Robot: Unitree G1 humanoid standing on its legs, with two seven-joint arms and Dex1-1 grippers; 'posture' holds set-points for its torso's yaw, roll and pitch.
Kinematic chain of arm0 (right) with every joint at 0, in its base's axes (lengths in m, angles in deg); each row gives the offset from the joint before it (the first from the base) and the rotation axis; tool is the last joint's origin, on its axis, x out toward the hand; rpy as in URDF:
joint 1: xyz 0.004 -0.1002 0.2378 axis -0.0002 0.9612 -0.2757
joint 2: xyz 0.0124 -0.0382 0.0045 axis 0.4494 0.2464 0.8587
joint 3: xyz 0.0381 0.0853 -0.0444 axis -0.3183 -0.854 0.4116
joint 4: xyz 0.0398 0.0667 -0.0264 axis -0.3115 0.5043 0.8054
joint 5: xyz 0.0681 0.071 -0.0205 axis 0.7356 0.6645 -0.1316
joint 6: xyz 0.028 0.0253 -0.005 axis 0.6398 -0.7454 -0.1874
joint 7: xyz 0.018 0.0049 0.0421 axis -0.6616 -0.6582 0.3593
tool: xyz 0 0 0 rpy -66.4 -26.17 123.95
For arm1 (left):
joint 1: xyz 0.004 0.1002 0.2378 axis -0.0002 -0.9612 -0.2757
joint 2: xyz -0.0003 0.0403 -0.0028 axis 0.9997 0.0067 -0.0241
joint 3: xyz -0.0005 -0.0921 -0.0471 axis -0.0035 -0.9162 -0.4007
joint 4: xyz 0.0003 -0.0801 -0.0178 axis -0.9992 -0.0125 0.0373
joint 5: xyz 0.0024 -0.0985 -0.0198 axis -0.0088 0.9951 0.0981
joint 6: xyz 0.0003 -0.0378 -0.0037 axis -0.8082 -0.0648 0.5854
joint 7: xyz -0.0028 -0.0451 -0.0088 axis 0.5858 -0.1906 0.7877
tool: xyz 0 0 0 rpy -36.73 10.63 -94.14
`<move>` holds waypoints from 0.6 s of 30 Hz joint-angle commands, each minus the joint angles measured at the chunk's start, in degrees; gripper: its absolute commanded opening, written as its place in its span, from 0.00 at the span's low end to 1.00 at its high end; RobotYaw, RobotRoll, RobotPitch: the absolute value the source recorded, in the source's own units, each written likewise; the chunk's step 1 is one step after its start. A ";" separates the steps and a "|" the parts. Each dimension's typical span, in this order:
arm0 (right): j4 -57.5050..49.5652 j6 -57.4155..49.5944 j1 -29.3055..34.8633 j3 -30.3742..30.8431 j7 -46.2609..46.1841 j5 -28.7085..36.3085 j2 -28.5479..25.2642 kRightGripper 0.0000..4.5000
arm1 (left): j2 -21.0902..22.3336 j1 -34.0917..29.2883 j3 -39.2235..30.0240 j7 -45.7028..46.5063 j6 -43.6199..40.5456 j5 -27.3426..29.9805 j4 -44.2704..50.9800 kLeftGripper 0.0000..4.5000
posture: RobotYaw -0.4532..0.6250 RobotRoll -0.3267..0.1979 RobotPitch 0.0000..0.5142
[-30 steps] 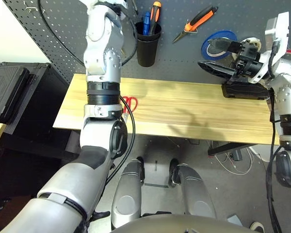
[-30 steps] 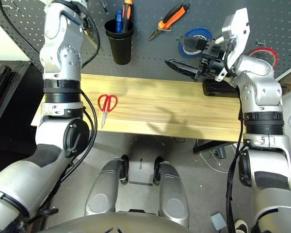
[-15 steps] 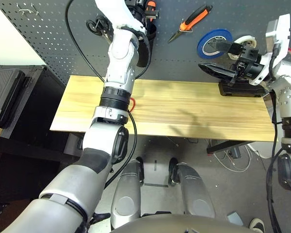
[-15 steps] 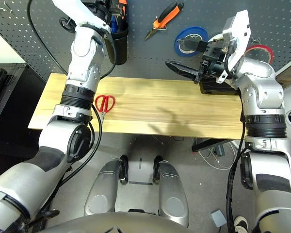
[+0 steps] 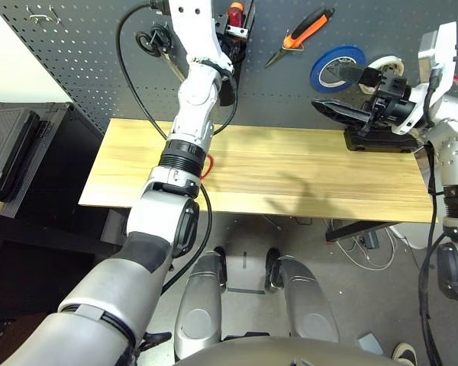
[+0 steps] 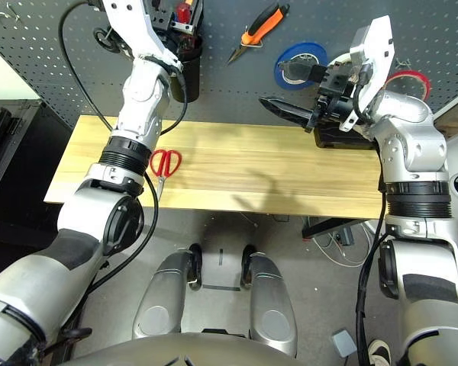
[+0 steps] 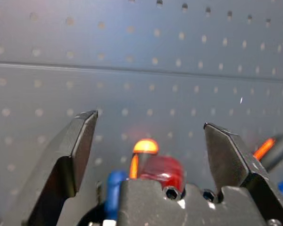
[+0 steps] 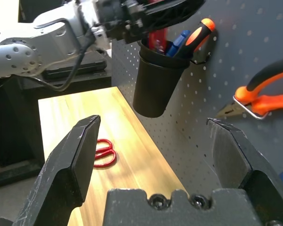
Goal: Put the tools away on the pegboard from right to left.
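- Jaws of the left gripper (image 7: 148, 141) had just sprung wide above the black plastic cup (image 8: 156, 84) on the dark grey perforated pegboard (image 5: 84, 53), leaving the red-handled screwdriver (image 6: 184, 11) standing inside it.
- Jaws of the right gripper (image 8: 155, 141) stood wide, holding nothing.
- Red-handled scissors (image 6: 165, 164) lay near the bench's (image 5: 305, 171) left end, probably the last tool to hang.
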 commanded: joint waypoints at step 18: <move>8.32 6.40 -1.60 5.74 8.40 -4.46 2.24 1.00 | 16.15 -30.79 -1.71 -11.50 -56.51 9.89 63.70 1.00 | 0.55 0.62 0.44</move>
